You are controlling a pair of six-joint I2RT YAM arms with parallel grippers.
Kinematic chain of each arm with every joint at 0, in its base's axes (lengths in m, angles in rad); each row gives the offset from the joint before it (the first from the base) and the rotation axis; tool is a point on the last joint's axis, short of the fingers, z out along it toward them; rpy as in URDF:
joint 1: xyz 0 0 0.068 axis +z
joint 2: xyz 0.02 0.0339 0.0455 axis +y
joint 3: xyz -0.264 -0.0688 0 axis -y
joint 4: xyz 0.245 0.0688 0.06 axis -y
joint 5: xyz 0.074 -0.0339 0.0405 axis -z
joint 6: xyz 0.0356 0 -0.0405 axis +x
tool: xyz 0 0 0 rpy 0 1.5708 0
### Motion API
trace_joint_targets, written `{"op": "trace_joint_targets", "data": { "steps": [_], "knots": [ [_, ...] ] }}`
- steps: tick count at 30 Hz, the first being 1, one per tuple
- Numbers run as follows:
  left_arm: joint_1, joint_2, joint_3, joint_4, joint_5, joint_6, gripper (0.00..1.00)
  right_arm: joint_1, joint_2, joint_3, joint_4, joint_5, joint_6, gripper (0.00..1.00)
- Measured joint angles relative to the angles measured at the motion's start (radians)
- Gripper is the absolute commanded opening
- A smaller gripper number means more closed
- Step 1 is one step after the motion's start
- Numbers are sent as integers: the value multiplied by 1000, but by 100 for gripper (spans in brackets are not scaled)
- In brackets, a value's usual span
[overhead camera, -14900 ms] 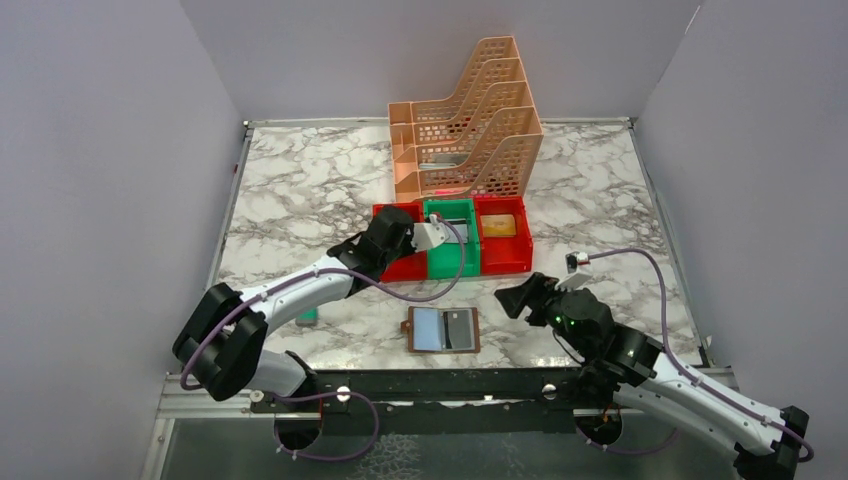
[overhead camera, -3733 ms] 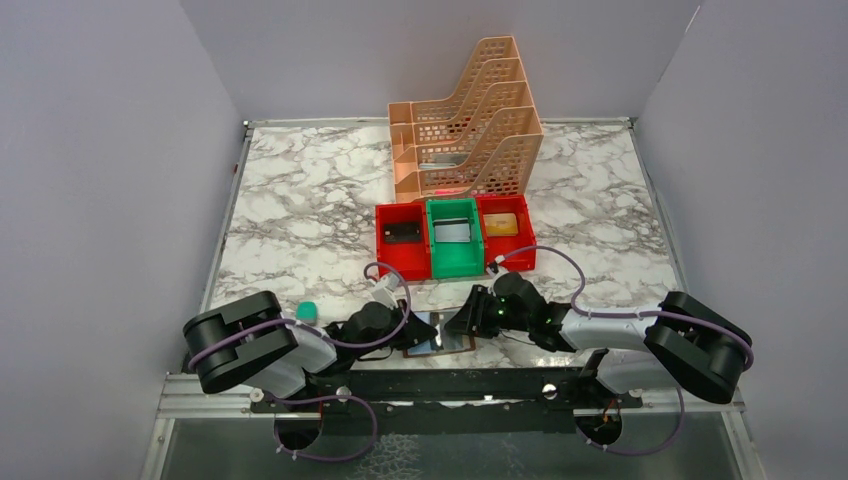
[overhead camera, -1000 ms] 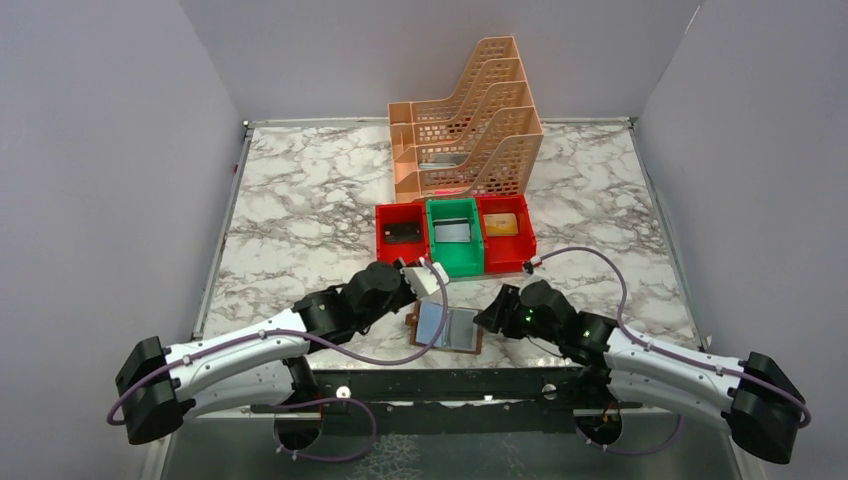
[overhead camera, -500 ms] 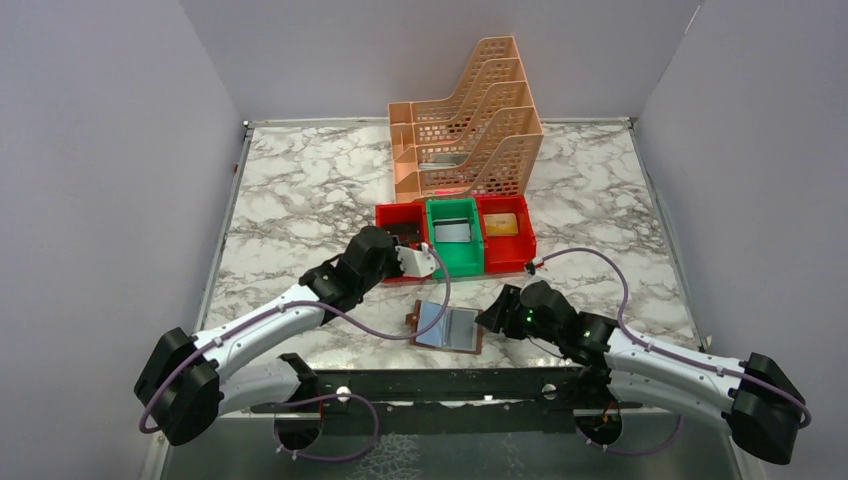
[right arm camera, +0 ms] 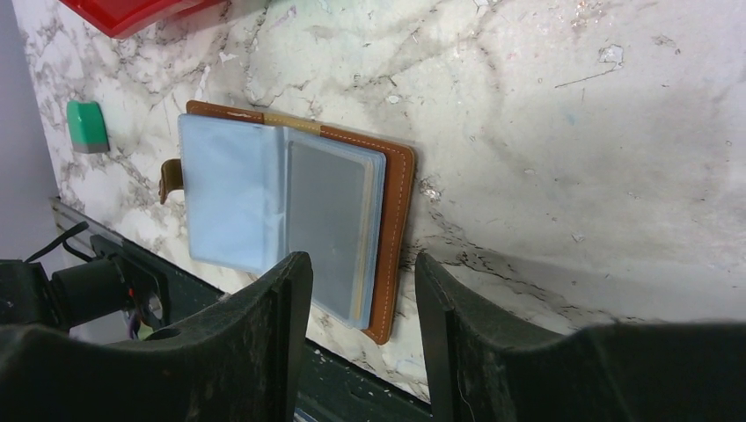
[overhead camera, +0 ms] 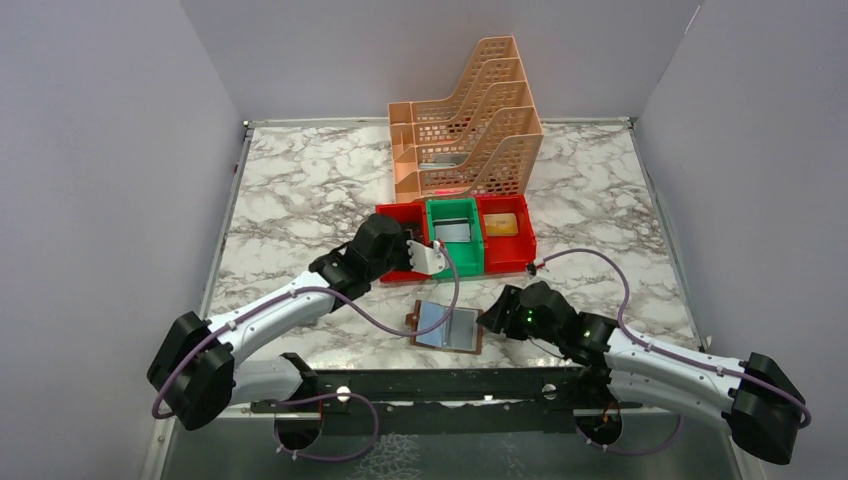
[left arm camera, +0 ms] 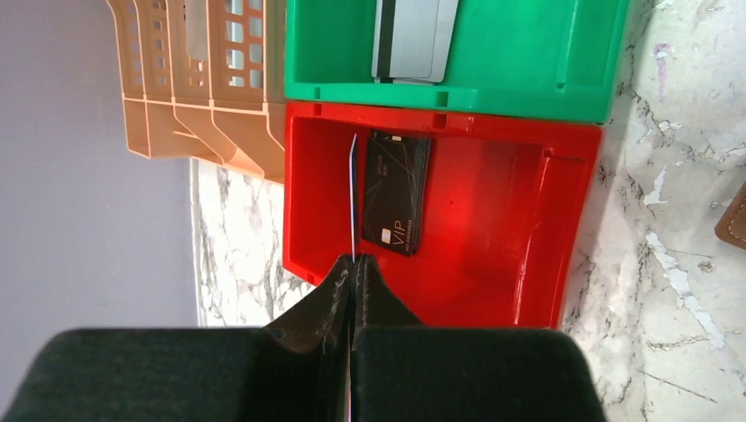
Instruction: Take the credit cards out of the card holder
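Observation:
The brown card holder [overhead camera: 448, 327] lies open on the marble near the front edge, its grey-blue pockets [right arm camera: 229, 193] facing up. A grey credit card [right arm camera: 324, 220] shows inside the right pocket. My left gripper [left arm camera: 354, 261] is shut on a thin credit card [left arm camera: 353, 198], seen edge-on above the left red bin [left arm camera: 519, 229], where a black VIP card [left arm camera: 398, 192] lies flat. My right gripper [right arm camera: 362, 264] is open, hovering just over the holder's right edge without gripping it. From above, the left gripper [overhead camera: 432, 256] is at the bins and the right gripper [overhead camera: 492, 318] is beside the holder.
A green bin [left arm camera: 528, 70] holding grey cards [left arm camera: 413, 40] stands between two red bins; the right one [overhead camera: 500, 224] holds a yellowish card. An orange file rack [overhead camera: 465, 120] stands behind them. A small green object [right arm camera: 86, 126] lies left of the holder.
My left arm has carried the card from above the holder back to the left red bin. The right arm has come down to the holder's right edge.

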Motion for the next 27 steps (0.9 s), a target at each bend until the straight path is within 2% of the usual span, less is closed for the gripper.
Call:
{"op": "trace_joint_targets", "data": {
  "steps": [11,20,27],
  "knots": [
    [55,137,31,6,21,29,0,0,0,0,-19,4,0,54],
    [94,214,21,118,23,56,0,0,-21,0,-38,25,0,56],
    [124,293,23,146,64,61,0,0,-21,0,-44,40,0,57]
  ]
}}
